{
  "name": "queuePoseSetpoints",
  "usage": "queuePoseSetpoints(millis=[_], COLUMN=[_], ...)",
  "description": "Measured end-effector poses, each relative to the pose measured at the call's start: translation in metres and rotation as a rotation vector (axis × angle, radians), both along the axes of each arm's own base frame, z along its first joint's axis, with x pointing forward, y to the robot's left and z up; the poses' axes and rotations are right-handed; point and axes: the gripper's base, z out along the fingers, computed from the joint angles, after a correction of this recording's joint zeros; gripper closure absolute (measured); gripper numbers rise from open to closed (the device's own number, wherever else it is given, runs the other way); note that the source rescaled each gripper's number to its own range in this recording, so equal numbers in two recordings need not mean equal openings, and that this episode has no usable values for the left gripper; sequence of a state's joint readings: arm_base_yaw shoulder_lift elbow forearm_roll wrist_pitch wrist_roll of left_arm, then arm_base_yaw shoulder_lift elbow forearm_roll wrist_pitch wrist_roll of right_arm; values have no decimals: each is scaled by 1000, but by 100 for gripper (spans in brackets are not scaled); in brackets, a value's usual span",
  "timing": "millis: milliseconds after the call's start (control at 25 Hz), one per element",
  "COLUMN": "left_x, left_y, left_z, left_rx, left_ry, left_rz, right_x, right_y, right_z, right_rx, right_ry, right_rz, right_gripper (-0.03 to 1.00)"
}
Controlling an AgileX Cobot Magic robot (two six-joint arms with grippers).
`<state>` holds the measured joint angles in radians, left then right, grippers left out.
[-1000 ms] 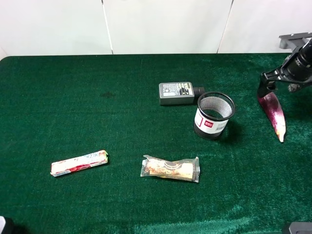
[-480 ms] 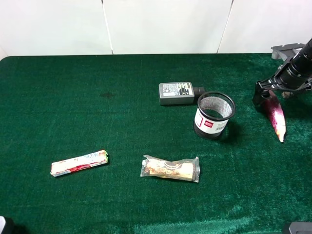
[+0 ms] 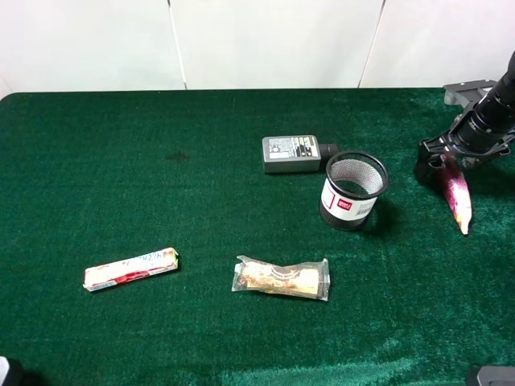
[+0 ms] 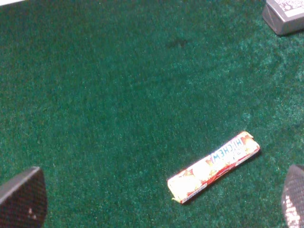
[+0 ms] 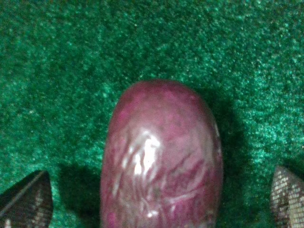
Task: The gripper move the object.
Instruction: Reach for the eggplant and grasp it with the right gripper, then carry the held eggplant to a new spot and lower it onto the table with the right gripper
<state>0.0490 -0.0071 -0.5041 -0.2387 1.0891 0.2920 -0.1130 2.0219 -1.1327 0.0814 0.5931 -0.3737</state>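
Two jaw tips of the right gripper [image 5: 159,202] stand wide apart, one on each side of the eggplant's [image 5: 161,152] fat end. Neither touches it, so the claw is released and holds nothing. The eggplant lies flat on the green cloth [image 3: 241,338], to the right of the mesh cup [image 3: 354,191] and clear of it, with its pale tip pointing toward the front edge.

This looks like the straddling step, with the grasp not yet made. The next move calls for closing squarely across the glossy, rounded body. It is probably slippery, so a grip too near the curved end could squeeze it out.

Nothing crowds the eggplant. The cup is the nearest thing and matters only if the carry goes leftward. Just behind the cup, to its left, sits a grey bottle [image 3: 291,153]. In front of the cup lies a clear-wrapped snack bar [image 3: 282,277]. Farthest, well to the cup's front left, is a red-white candy bar [image 3: 130,268]. It lies below the left gripper [image 4: 156,197], whose tips are spread with nothing between them.
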Motion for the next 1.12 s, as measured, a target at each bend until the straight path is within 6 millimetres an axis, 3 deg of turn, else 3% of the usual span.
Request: queuePoseSetpoints(millis=[80, 160, 240, 360, 1120], left_x=[0, 0, 0, 0, 0], left_y=[0, 0, 0, 0, 0], left_z=[0, 0, 0, 0, 0], left_rx=[0, 0, 0, 0, 0], left_ry=[0, 0, 0, 0, 0], left_rz=[0, 0, 0, 0, 0], right_x=[0, 0, 0, -1, 1], right_y=[0, 0, 0, 0, 0], right_z=[0, 0, 0, 0, 6], right_rx=[0, 0, 0, 2, 10], right_ry=[0, 1, 2, 6, 43], right_rz=[0, 0, 0, -1, 4], right_gripper=[-2, 13, 42, 97, 95])
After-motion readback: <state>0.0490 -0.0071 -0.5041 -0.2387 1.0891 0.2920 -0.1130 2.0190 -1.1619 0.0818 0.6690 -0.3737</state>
